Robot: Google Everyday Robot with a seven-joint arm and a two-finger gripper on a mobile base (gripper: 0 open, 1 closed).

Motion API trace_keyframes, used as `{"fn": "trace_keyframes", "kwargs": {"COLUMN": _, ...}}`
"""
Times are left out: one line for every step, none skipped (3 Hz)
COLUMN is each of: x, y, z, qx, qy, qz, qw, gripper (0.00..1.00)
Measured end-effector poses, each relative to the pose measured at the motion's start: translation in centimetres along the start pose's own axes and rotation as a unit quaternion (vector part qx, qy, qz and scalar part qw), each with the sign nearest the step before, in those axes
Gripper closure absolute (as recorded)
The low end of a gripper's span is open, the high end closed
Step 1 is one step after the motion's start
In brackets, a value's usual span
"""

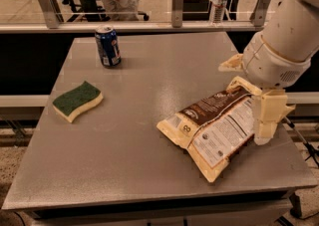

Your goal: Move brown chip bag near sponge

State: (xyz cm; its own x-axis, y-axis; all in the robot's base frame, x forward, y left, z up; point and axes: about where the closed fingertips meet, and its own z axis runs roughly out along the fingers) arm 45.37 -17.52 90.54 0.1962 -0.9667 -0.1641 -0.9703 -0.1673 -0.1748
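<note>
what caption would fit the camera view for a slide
Robot hand at the right edge of the brown chip bag, sponge lying apart across the table
</note>
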Motion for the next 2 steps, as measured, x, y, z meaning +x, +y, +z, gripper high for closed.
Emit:
{"fn": "trace_keyframes", "kwargs": {"x": 0.6, "y": 0.6, "z": 1.3, "qx": -0.015, "qy": 0.016, "qz": -0.034, "qw": 0.9992, "gripper": 0.00}}
{"fn": "trace_keyframes", "kwargs": {"x": 1.2, "y": 1.0, "z": 2.4, "qx": -0.025, "qy": 0.027, "qz": -0.053, "qw": 0.9979, "gripper": 0.00}}
